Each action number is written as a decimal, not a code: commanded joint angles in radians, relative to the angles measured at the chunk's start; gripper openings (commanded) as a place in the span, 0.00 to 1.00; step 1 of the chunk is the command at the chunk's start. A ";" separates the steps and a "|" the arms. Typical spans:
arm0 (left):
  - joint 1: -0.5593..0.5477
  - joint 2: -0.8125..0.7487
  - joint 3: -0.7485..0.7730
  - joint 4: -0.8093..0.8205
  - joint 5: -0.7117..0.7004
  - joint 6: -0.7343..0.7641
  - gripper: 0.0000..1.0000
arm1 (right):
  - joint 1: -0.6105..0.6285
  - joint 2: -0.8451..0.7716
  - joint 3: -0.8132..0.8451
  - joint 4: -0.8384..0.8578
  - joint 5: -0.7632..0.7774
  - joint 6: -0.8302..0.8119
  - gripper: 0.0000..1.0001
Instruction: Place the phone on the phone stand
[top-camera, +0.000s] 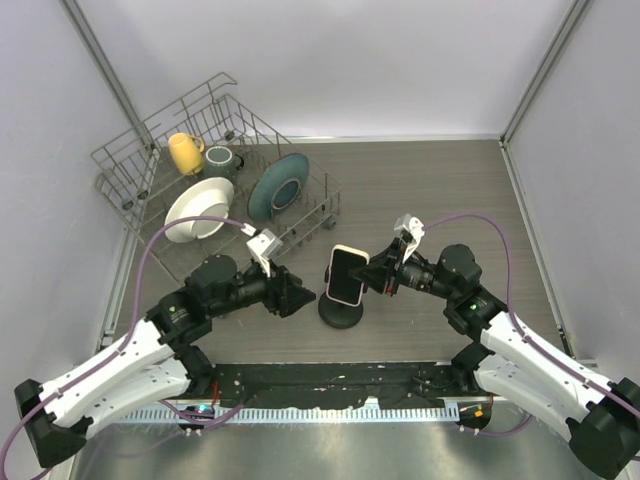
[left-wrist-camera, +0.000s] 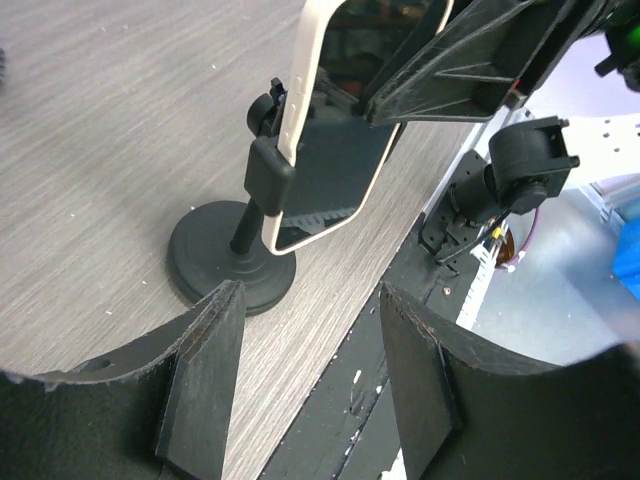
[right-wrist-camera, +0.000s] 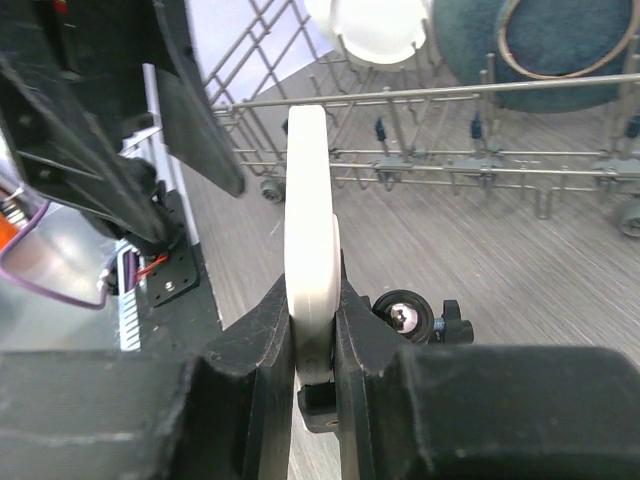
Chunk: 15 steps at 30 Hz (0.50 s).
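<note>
The phone (top-camera: 347, 274), black screen with a pale rim, stands tilted on the black phone stand (top-camera: 340, 311) at the table's middle front. In the left wrist view the phone (left-wrist-camera: 330, 170) rests in the stand's clamp head (left-wrist-camera: 266, 170) above the round base (left-wrist-camera: 225, 255). My right gripper (top-camera: 375, 272) is shut on the phone's edge; in the right wrist view its fingers (right-wrist-camera: 255, 360) pinch the pale rim (right-wrist-camera: 310, 230). My left gripper (top-camera: 303, 295) is open and empty, just left of the stand; the base is beyond one finger's tip.
A grey wire dish rack (top-camera: 215, 170) at the back left holds a yellow mug (top-camera: 185, 152), a white bowl (top-camera: 198, 208), a dark cup (top-camera: 222, 160) and a teal plate (top-camera: 278, 185). A black strip (top-camera: 330, 380) runs along the near edge.
</note>
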<state>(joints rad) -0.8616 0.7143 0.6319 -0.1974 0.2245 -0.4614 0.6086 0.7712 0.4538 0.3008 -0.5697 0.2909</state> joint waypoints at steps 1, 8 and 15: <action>0.003 -0.049 0.071 -0.115 -0.065 0.033 0.60 | -0.003 -0.047 0.033 0.031 0.171 -0.035 0.01; 0.001 -0.076 0.104 -0.178 -0.106 0.050 0.61 | -0.003 -0.070 0.045 0.001 0.287 -0.065 0.01; 0.003 -0.070 0.112 -0.174 -0.071 0.050 0.63 | -0.004 0.014 0.112 -0.028 0.380 -0.130 0.01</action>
<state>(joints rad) -0.8616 0.6460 0.7010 -0.3725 0.1417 -0.4324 0.6086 0.7410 0.4717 0.2169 -0.2935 0.2306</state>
